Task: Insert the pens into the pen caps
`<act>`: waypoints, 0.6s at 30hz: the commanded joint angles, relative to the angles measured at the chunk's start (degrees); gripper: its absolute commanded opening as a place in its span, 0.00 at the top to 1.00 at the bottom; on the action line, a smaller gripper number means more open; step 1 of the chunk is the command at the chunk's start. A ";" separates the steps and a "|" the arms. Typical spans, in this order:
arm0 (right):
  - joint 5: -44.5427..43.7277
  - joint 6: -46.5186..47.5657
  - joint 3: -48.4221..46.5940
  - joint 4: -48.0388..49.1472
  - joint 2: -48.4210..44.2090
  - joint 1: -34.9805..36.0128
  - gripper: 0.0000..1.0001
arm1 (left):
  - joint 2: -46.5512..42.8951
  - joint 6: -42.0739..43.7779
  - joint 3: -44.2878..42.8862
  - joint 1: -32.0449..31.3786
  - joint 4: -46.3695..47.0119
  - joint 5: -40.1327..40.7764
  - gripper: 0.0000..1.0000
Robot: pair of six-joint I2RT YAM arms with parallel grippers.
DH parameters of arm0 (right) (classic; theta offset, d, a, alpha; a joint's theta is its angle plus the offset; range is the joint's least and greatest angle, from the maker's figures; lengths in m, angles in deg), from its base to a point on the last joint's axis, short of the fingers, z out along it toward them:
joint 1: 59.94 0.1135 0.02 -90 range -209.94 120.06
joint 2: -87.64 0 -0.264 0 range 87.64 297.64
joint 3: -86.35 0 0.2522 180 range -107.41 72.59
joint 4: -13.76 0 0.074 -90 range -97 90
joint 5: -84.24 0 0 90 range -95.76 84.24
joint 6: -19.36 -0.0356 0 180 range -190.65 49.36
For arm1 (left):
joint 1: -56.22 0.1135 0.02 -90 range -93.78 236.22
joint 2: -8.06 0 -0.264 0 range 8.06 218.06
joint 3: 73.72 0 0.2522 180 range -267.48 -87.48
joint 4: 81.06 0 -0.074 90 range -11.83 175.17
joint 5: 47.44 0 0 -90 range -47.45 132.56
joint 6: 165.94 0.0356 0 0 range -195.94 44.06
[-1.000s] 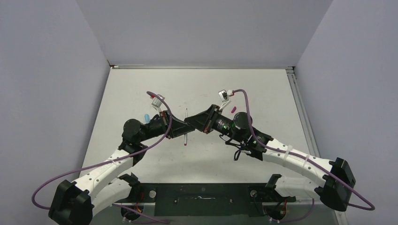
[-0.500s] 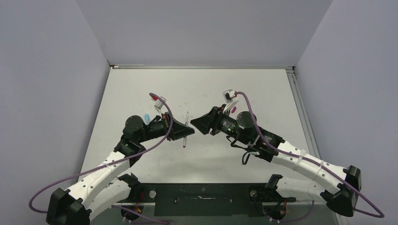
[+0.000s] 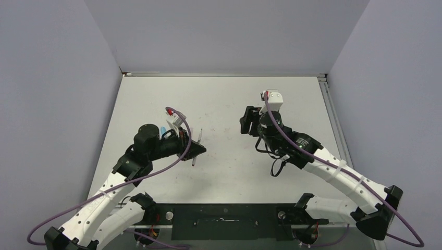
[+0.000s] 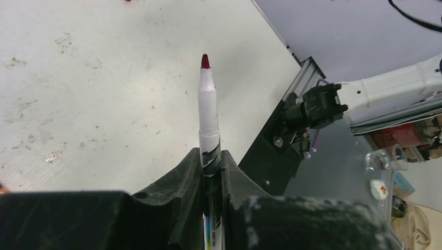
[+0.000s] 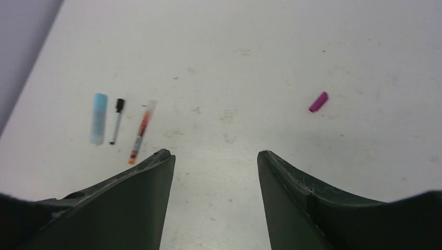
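Observation:
My left gripper (image 4: 211, 156) is shut on a white-barrelled pen (image 4: 208, 109) whose bare red tip sticks out past the fingers. In the top view that pen (image 3: 200, 134) is held over the table's left-middle by the left gripper (image 3: 196, 149). My right gripper (image 5: 213, 154) is open and empty, and stands apart to the right (image 3: 245, 122). In the right wrist view, a light-blue pen cap (image 5: 98, 118) lies flat at the left. A thin black-tipped pen (image 5: 117, 121) and an orange-red pen (image 5: 140, 132) lie beside it.
A short magenta tube (image 5: 318, 102) lies alone on the white table (image 3: 229, 94), right of the right gripper's line of sight. Grey walls close the table on three sides. A metal rail (image 3: 329, 109) runs along its right edge.
My right gripper, shut at the pen a second ago, has opened and drawn back to the right and farther up the table. The left gripper has shifted slightly left with the pen.

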 commanded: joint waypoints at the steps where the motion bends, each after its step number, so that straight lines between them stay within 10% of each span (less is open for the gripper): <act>1: -4.38 3.75 -1.78 -5.06 4.31 -6.59 0.40 | -2.80 7.93 -2.89 0.29 -8.01 2.52 1.00; 18: -4.65 -0.84 -12.31 -3.59 36.11 -17.43 0.41 | -8.35 10.40 1.32 0.20 -9.90 2.13 1.00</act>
